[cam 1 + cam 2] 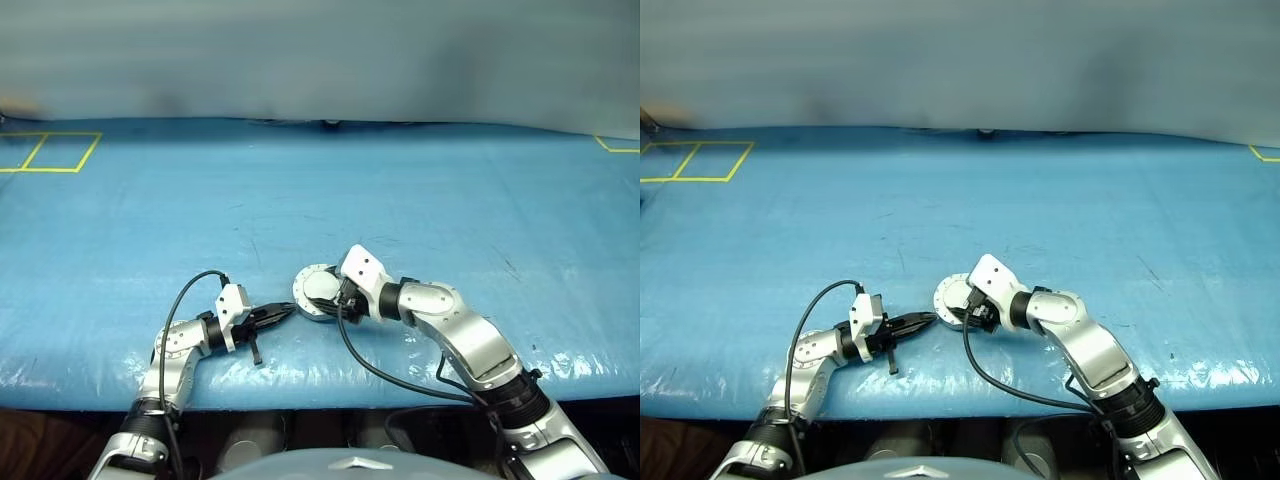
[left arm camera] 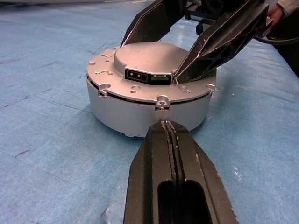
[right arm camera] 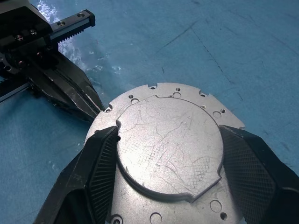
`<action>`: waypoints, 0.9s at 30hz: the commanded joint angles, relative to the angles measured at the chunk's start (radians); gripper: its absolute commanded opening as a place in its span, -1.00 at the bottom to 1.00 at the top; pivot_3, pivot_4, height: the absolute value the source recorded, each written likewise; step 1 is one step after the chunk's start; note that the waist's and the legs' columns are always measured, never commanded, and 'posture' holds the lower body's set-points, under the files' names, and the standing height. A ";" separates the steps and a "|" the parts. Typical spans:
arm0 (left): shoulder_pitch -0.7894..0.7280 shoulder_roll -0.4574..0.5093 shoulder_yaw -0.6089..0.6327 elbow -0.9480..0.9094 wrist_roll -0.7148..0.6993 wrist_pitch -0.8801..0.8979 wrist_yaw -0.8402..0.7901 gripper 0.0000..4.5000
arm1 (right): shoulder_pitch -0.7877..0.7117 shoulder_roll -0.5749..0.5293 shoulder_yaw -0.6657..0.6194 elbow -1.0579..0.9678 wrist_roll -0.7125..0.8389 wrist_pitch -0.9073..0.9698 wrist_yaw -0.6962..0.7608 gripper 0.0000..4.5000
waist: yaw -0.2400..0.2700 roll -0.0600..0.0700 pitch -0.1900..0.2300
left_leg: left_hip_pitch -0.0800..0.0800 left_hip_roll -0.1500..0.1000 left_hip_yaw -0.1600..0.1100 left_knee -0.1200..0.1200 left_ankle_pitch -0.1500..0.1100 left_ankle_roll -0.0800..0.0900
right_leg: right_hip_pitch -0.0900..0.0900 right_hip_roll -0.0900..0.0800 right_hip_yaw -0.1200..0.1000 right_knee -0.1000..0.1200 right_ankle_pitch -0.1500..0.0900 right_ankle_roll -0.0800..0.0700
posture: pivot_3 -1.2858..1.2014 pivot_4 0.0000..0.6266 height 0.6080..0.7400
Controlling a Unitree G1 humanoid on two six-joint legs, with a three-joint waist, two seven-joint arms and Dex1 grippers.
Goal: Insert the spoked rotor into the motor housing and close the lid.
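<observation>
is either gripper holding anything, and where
The right gripper clasps the closed lid by the raised disc's two sides. The left gripper is shut, holding nothing.

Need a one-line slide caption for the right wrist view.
Right gripper straddles the raised centre of the closed lid while the shut left gripper touches the lid's edge, on the blue table.

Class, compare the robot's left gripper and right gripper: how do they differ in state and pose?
The left gripper is shut, tips at the motor housing's side wall; the right gripper is spread wide across the lid. The left points level; the right angles downward. Both have black fingers and meet the closed housing.
</observation>
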 commanded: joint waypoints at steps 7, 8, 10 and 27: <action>0.014 0.011 0.011 -0.007 -0.001 0.002 0.011 -1.00 | 0.045 0.023 0.041 0.128 -0.028 0.130 -0.037 0.34 | -0.002 0.000 -0.005 | 0.007 0.000 0.000 0.000 -0.003 -0.004 | 0.007 0.000 0.000 0.001 -0.001 0.000 | 0.03 -0.52 1.00; 0.012 0.009 0.015 -0.011 -0.007 0.002 0.014 -1.00 | 0.046 0.022 0.051 0.133 -0.036 0.129 -0.041 0.34 | -0.002 0.000 -0.006 | 0.007 0.001 0.000 0.000 -0.003 -0.004 | 0.007 0.001 0.001 0.001 -0.001 0.000 | 0.03 -0.52 1.00; 0.008 0.005 0.023 -0.017 -0.018 0.003 0.020 -1.00 | 0.050 0.023 0.064 0.139 -0.048 0.124 -0.048 0.34 | -0.002 0.000 -0.007 | 0.008 0.001 0.000 0.000 -0.003 -0.004 | 0.007 0.001 0.001 0.001 -0.001 0.000 | 0.03 -0.52 1.00; 0.000 0.010 0.049 -0.018 -0.017 -0.004 0.031 -1.00 | 0.066 0.123 0.082 0.205 -0.084 0.156 -0.165 0.34 | -0.026 -0.003 -0.018 | 0.013 0.005 0.000 -0.001 -0.003 -0.006 | 0.009 0.005 0.003 0.002 -0.004 -0.005 | 0.03 -0.52 1.00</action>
